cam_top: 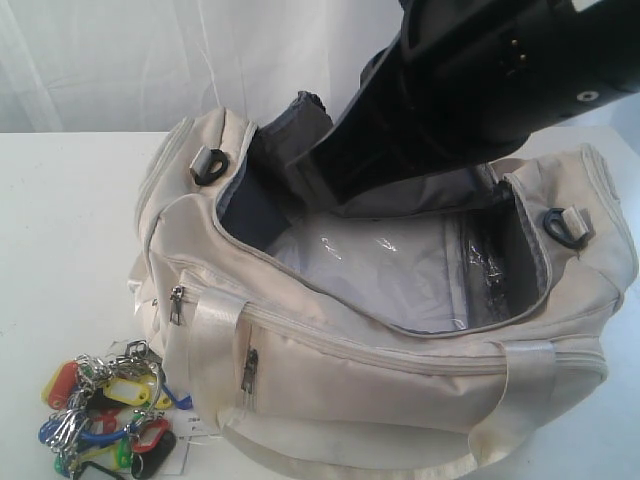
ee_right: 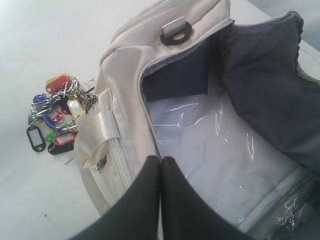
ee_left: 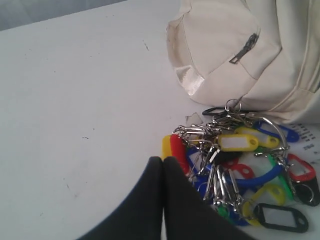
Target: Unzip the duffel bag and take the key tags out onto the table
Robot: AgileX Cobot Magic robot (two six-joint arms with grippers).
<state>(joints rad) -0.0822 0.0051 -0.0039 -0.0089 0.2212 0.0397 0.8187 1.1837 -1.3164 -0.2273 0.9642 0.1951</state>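
The cream duffel bag (cam_top: 400, 340) lies unzipped on the white table (cam_top: 70, 230), its main opening gaping to show grey lining and clear plastic film (cam_top: 390, 270) on the floor. The key tags (cam_top: 110, 410), a bunch of red, yellow, blue, green and black tags on metal rings, rest on the table beside the bag's front left corner. My left gripper (ee_left: 163, 159) is shut and empty, its tips well away from the key tags (ee_left: 240, 175). My right gripper (ee_right: 161, 160) is shut and empty above the duffel bag's (ee_right: 125, 110) near rim; its dark arm (cam_top: 470, 90) hangs over the opening.
Black strap clips (cam_top: 212, 165) sit at both ends of the bag. A white paper label (ee_left: 307, 142) lies under the tags next to the bag. White curtain (cam_top: 150, 60) backs the table.
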